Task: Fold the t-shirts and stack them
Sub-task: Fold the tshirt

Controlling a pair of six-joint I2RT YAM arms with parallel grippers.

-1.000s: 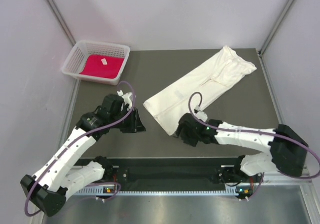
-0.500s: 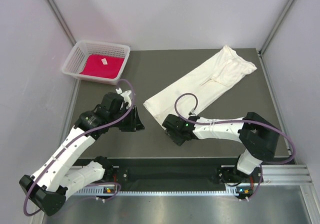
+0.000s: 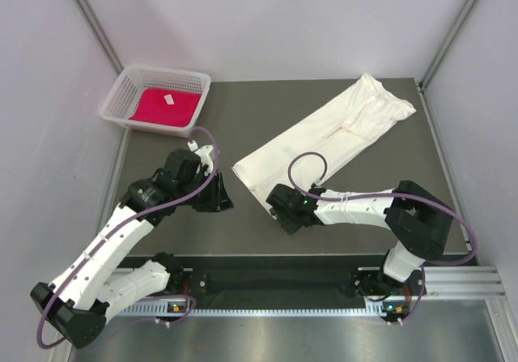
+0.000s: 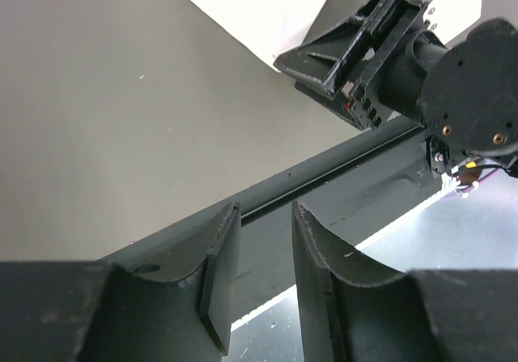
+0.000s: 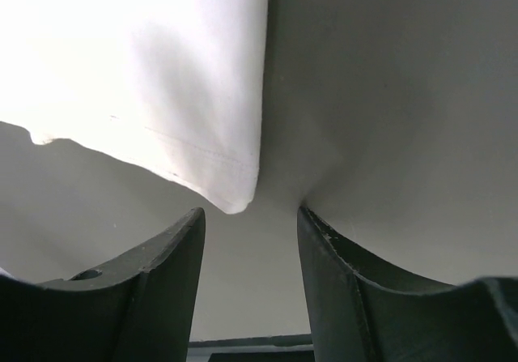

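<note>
Top external view shows you the cream-white trousers lying flat on the table. They run diagonally from 1 o'clock down to a near corner around the middle. The red-magenta t-shirt sits in the mesh basket at 10 o'clock, well apart from both arms. Your right gripper is low at that near corner. Your left gripper is over bare table at 9 o'clock of the corner, near it but not touching.

Left wrist view: the fingers stand a narrow gap apart with nothing between them. They point across bare table toward the right arm's tool and the cloth edge at 1 o'clock.

Right wrist view: the jaws are spread, and the stitched corner of the trousers sits at 12 o'clock, just at the mouth of the gap and not pinched. I judge you are about to take this corner for the first fold. Ease forward until the corner passes well between the fingers. Keep the tips down at the table so that closing gathers the whole hem. Lift only once the grip is deep, because a shallow bite on the very tip will likely slip.
</note>
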